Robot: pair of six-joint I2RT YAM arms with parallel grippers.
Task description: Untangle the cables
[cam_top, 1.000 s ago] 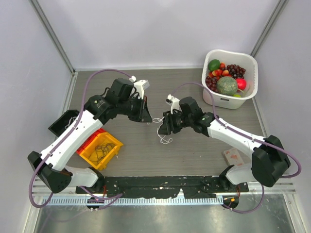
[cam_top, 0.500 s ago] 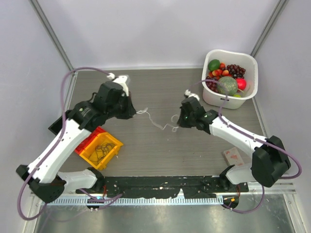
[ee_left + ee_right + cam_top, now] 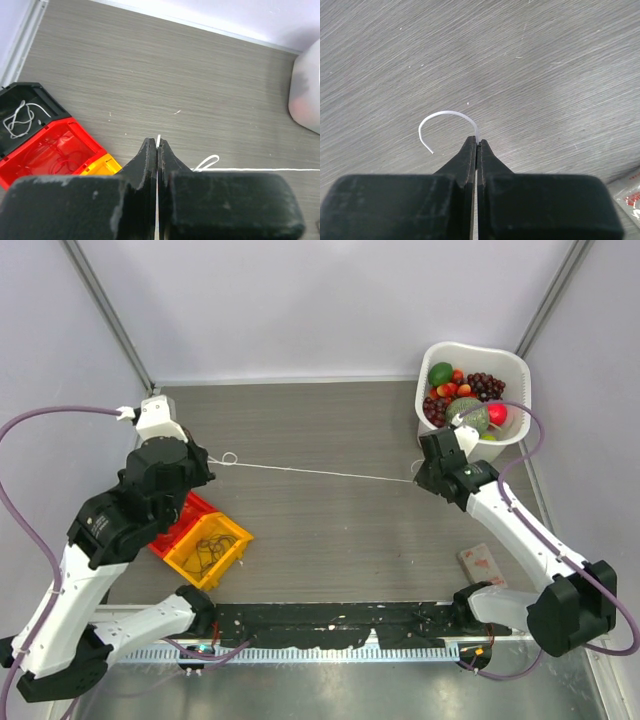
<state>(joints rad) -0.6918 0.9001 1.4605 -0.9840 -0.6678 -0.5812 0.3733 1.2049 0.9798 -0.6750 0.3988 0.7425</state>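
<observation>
- Top view: the white cable [image 3: 320,471] runs as one straight, taut line above the worktop [image 3: 330,420], pinched at either end by the left claw [image 3: 207,462] and the right claw [image 3: 419,476]. This strand looks freed, save a small loop near the left claw. The thin wires [image 3: 208,548] in the yellow bin [image 3: 231,523] probably await their turn.
- Left wrist: the left claw [image 3: 157,146] is fully closed on the white cable [image 3: 260,170]. Another white wire [image 3: 17,117] lies in the black bin [image 3: 45,95].
- Right wrist: the right claw [image 3: 477,144] is clamped on the white cable [image 3: 445,113], whose short end curls free.

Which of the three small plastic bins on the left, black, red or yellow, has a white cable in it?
The black plastic bin, beside the red bin: a coiled white cable lies inside it. The yellow bin holds thin dark wires instead.
</observation>
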